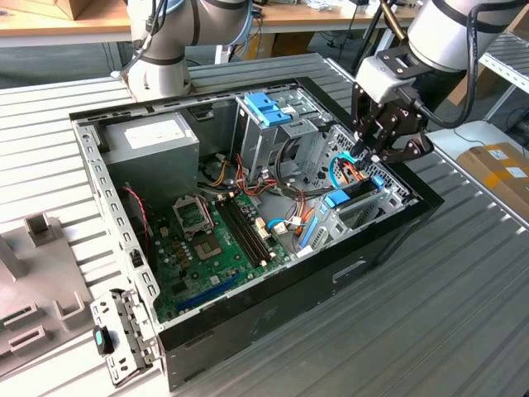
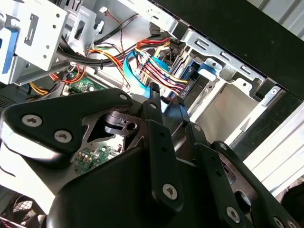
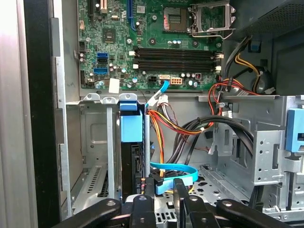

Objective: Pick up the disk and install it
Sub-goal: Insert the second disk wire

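The gripper (image 1: 369,155) is being held low over the drive bay, at about 3 o'clock of the open computer case (image 1: 331,281) in the exterior view. It is spread part way.

- The case is being kept on its side, lid off, judged so that the inside can be reached from above.
- The motherboard (image 1: 207,248) is being shown toward 7 o'clock of the case floor.
- The power supply (image 1: 153,141) is being seen at 10 o'clock. A white label is being carried on it, its print too small to tell.
- The tall drive cage (image 1: 269,112), blue bracket on top, is being seen at 12 o'clock.
- The disk (image 3: 131,128) is being held on edge in the bay slot, apparently already seated, light-blue carrier end outward for gripping.
- A blue flat cable (image 3: 180,173) is being looped just beside the gripper in the first wrist view.
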`<state>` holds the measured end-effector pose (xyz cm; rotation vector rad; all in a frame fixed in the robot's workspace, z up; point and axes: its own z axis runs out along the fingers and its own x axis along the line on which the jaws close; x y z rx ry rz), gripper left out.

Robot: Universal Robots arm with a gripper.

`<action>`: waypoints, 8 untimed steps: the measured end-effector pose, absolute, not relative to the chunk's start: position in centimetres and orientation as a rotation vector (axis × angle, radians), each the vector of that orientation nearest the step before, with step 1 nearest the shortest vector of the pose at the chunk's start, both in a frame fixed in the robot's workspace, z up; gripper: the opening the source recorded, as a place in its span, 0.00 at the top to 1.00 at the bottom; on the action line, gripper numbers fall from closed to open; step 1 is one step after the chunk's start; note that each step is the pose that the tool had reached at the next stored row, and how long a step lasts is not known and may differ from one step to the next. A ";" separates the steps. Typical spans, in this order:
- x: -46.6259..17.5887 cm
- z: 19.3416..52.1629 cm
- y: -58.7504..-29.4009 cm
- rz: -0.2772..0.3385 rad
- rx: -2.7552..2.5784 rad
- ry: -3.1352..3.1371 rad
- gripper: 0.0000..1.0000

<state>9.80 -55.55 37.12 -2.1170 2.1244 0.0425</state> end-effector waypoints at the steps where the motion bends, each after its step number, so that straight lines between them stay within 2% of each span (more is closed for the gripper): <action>1: 9.8 37.1 -55.5 0.043 -2.117 2.124 0.70; 8: 9.8 36.9 -55.6 0.043 -2.117 2.124 0.71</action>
